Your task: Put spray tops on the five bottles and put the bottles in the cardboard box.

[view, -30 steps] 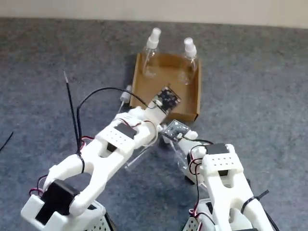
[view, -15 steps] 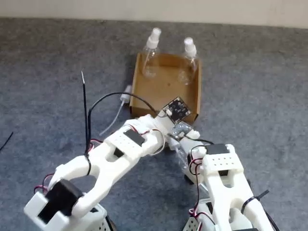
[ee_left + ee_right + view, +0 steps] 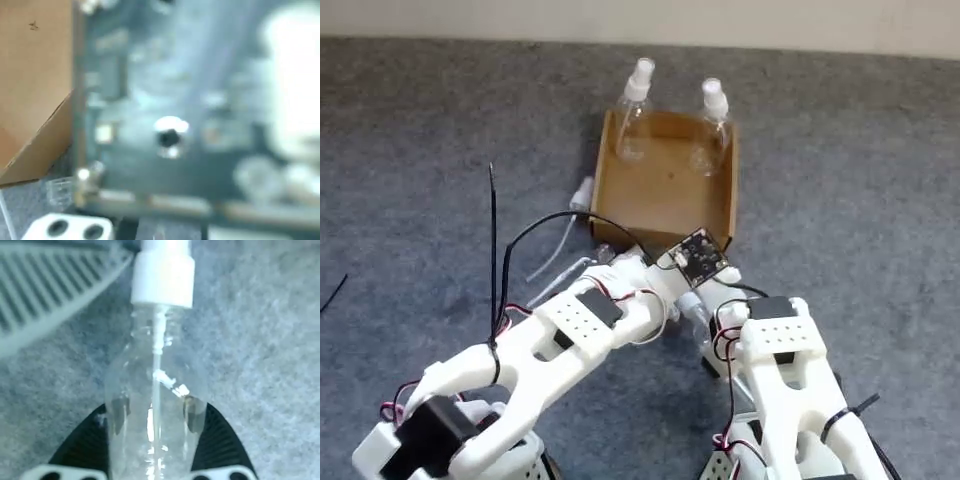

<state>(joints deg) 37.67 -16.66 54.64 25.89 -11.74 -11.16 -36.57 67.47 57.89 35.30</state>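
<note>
My right gripper [image 3: 154, 412] is shut on a clear bottle [image 3: 155, 385], gripping its body from both sides just in front of the cardboard box [image 3: 665, 190]. A white spray top [image 3: 162, 275] sits on the bottle's neck, with its tube running down inside. A grey ribbed part of my left gripper [image 3: 47, 285] is right beside that spray top. In the high view my left wrist [image 3: 648, 278] hangs over the held bottle [image 3: 698, 318]. Two bottles with spray tops [image 3: 635, 110] [image 3: 710, 125] stand upright at the far end of the box.
A loose spray top [image 3: 582, 194] with a long tube lies by the box's left wall. A thin black wire [image 3: 496, 240] sticks up from the left arm. The grey carpet [image 3: 410, 150] stretches to the left and right. A box corner [image 3: 35, 75] shows close in the left wrist view.
My left arm has swung right, from the box's near left corner to over the bottle in the right gripper. The tube beneath it now shows to its left. The right arm stayed put.
</note>
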